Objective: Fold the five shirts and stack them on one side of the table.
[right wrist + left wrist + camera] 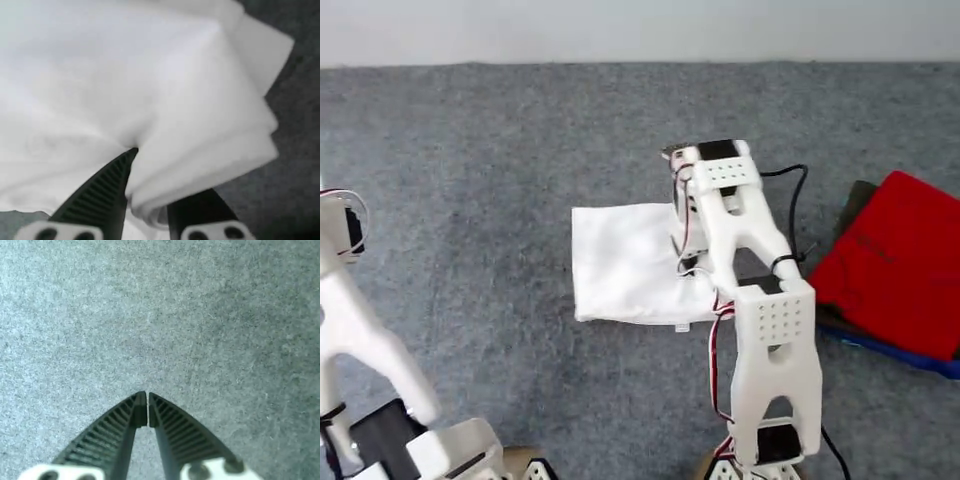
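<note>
A folded white shirt (620, 265) lies in the middle of the grey table. The right arm (760, 290) stretches over its right edge. In the right wrist view my right gripper (150, 172) is shut on a thick folded edge of the white shirt (150, 90), with one finger above the cloth and the other under it. At the table's right edge a red shirt (900, 265) lies on top of a stack. My left gripper (147, 407) is shut with nothing in it, over bare grey felt; the left arm (360, 330) stands at the left edge.
Under the red shirt a dark shirt (855, 205) and a blue edge (895, 348) stick out. The grey felt (470, 170) is bare to the left and behind the white shirt. A black cable (798, 200) runs beside the right arm.
</note>
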Motion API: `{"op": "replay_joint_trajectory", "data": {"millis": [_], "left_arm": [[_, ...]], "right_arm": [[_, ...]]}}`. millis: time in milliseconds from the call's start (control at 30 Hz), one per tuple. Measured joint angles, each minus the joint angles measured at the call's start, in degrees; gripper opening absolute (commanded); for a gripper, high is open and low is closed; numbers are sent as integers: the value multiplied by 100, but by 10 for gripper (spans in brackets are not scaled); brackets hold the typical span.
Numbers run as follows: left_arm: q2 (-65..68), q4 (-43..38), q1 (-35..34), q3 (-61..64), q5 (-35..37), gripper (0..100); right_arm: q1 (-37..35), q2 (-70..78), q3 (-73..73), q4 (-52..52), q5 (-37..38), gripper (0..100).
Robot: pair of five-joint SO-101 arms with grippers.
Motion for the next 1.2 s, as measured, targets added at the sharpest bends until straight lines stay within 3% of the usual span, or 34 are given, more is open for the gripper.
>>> {"op": "replay_joint_trajectory", "data": {"millis": [100, 367, 433, 500, 600, 733, 1200], "left_arm": [[0, 0, 0, 0, 0, 13], [0, 0, 0, 0, 0, 13], [0, 0, 0, 0, 0, 13], [0, 0, 0, 0, 0, 13], [0, 0, 0, 0, 0, 13], [0, 0, 0, 0, 0, 13], [0, -202, 0, 9, 0, 13]], "right_arm": [[290, -9, 0, -431, 1345, 9], [448, -79, -9, -1433, 5943, 9], [369, -79, -9, -1670, 6532, 10], [290, -79, -53, -1793, 6646, 41], [202, -70, -387, -1609, 6426, 162], [149, -70, -1169, -1134, 5037, 292], [-264, -70, -3095, 633, -273, 299]]}}
